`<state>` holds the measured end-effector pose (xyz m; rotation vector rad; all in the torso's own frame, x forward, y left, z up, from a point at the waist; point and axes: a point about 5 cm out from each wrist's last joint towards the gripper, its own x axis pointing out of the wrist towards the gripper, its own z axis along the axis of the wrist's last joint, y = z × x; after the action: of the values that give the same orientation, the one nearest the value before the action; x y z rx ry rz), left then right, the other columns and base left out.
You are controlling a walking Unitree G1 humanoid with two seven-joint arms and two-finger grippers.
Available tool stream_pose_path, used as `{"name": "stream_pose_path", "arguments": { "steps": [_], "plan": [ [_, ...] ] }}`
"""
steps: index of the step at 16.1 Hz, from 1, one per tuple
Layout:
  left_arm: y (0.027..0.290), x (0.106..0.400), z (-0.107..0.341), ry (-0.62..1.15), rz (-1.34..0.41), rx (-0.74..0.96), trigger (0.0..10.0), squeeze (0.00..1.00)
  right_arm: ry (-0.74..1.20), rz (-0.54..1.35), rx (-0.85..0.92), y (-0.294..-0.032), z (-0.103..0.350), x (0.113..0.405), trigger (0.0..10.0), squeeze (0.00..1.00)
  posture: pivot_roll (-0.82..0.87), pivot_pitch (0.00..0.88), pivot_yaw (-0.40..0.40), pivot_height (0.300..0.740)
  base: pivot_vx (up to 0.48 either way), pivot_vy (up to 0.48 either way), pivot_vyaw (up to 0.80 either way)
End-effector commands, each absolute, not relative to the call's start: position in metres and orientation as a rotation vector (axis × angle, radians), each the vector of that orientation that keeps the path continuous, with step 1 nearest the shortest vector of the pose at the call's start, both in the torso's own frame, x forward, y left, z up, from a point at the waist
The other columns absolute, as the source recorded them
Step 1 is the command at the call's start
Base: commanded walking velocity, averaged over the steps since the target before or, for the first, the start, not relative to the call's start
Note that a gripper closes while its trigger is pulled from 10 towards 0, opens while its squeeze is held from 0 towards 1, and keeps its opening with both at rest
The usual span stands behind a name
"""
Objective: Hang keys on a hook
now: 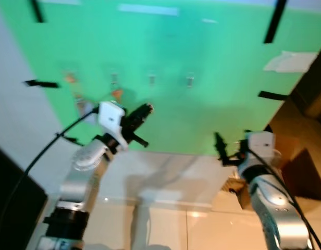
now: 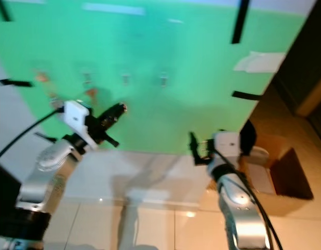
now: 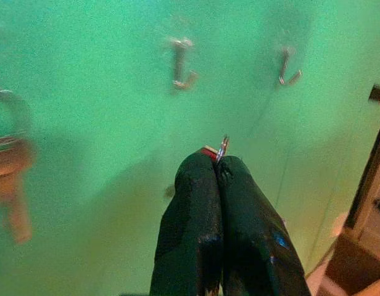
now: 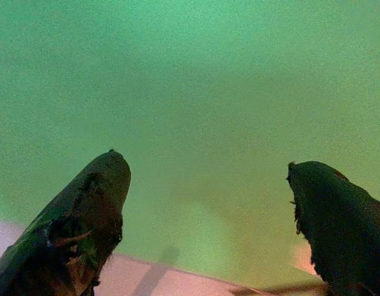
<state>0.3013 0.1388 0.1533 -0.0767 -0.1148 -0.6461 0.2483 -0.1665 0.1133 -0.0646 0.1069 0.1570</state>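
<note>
Four small metal hooks (image 1: pixel 151 79) in a row, upper centre of the flat green board (image 1: pixel 202 67); the two at left carry blurred orange keys (image 3: pixel 11 185). Left gripper (image 1: pixel 145 110) raised mid-left, black fingers (image 3: pixel 251 203) pressed together, pinching a thin silver key ring with a red bit (image 3: pixel 218 150) at their tips, below the hooks. Right gripper (image 1: pixel 219 143) lower right, fingers (image 4: pixel 97 191) spread apart, facing bare green. Brown cardboard box (image 2: pixel 278 177) far right, glossy tile floor (image 1: pixel 171 229) below.
</note>
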Motion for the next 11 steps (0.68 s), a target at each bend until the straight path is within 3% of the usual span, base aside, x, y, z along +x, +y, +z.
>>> {"name": "stream_pose_path", "arguments": {
  "steps": [1,5,11],
  "plan": [
    [0.139,0.305,0.165,-0.138,-0.675,-0.097,10.0,0.0,0.105,0.185,-0.072,-0.167,0.117,0.249,10.0,0.0,-0.11,0.0,-0.009,0.74,0.0,0.0,0.0],
    [0.142,0.325,0.183,-0.08,-0.807,-0.211,10.0,0.0,0.052,0.341,-0.106,-0.156,0.139,0.249,10.0,0.0,-0.14,0.0,0.031,0.74,0.0,0.0,0.0],
    [0.147,0.346,0.19,0.046,-0.919,-0.248,10.0,0.0,0.026,0.401,-0.152,-0.147,0.15,0.245,10.0,0.0,-0.16,0.0,0.066,0.74,0.0,0.0,0.0]
  ]
}}
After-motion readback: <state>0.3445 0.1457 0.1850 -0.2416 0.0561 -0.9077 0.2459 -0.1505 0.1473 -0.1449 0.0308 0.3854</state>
